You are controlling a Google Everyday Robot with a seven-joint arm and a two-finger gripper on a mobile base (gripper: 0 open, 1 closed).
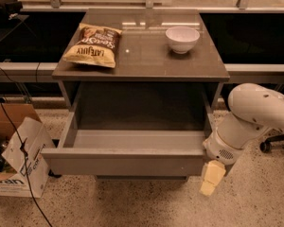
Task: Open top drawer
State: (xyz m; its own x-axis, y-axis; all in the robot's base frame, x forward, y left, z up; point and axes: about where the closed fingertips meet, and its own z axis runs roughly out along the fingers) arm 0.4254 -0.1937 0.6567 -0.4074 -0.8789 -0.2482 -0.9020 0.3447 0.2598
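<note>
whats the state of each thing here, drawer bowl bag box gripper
top drawer: pulled wide open
gripper: hanging at the drawer front's right corner
bowl: upright on the cabinet top
chip bag: lying flat on the cabinet top
cardboard box: on the floor, flap up

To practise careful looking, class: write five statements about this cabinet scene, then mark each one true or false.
1. The drawer stands pulled out. True.
2. The bowl sits inside the drawer. False: the bowl stands on the cabinet top, and the drawer looks empty.
3. The chip bag lies to the picture's left of the bowl. True.
4. The gripper hovers above the cabinet top. False: the gripper is low down, by the right end of the drawer's front.
5. A cardboard box stands on the floor to the picture's right of the cabinet. False: the box is on the left.
</note>
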